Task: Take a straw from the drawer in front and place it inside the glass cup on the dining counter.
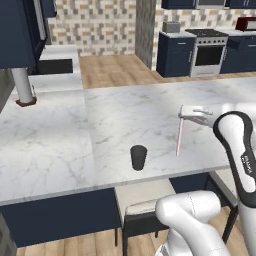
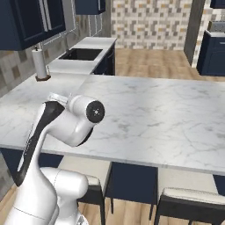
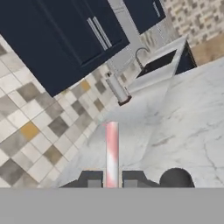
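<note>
My gripper (image 1: 182, 116) hovers over the white marble dining counter (image 1: 60, 145), shut on the top end of a thin pink-and-white straw (image 1: 179, 137) that hangs nearly upright, its lower tip just above the slab. The dark, smoky glass cup (image 1: 138, 157) stands upright near the counter's front edge, to the left of the straw and a little nearer the robot. In the hand view the straw (image 3: 112, 148) runs up between the two dark fingertips (image 3: 90, 179), and the glass cup (image 3: 176, 178) shows as a dark round shape at the lower right. The drawer is out of view.
A tall grey cylinder on a brown base (image 1: 22, 87) stands at the counter's far left. A sink (image 2: 81, 54) lies beyond it. White-cushioned stools (image 1: 145, 202) sit under the front edge. A stove (image 1: 207, 50) and navy cabinets line the far wall.
</note>
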